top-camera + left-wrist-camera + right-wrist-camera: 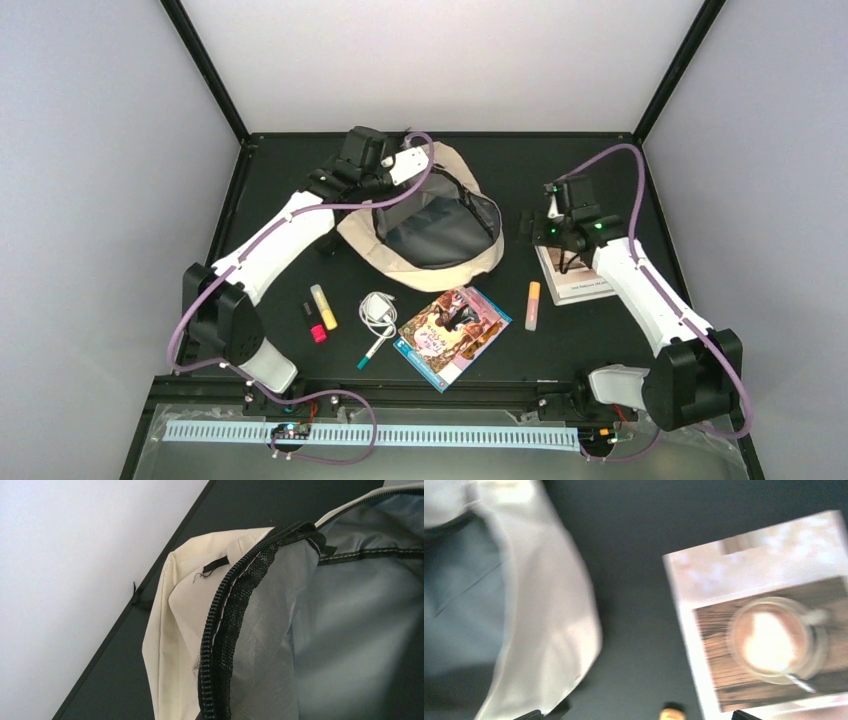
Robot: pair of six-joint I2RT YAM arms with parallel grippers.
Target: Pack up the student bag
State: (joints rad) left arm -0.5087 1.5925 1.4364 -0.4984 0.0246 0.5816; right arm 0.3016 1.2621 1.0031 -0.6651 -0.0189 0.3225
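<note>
The student bag (430, 225), cream with a grey lining, lies open at the middle back of the table. My left gripper (392, 170) is at its back left rim. In the left wrist view the black zipper edge (220, 630) runs down to where my jaws are, and the fingers themselves are out of frame. My right gripper (537, 225) hovers open and empty between the bag (544, 630) and a coffee-cover book (769, 630). Its fingertips (531, 714) stand wide apart at the bottom of the right wrist view.
The coffee-cover book (575, 275) lies at the right. An orange highlighter (533, 305), a colourful book (455, 330), a white charger cable (378, 310), a teal pen (372, 350), a yellow highlighter (323, 306) and a red-tipped marker (313, 322) lie in front of the bag.
</note>
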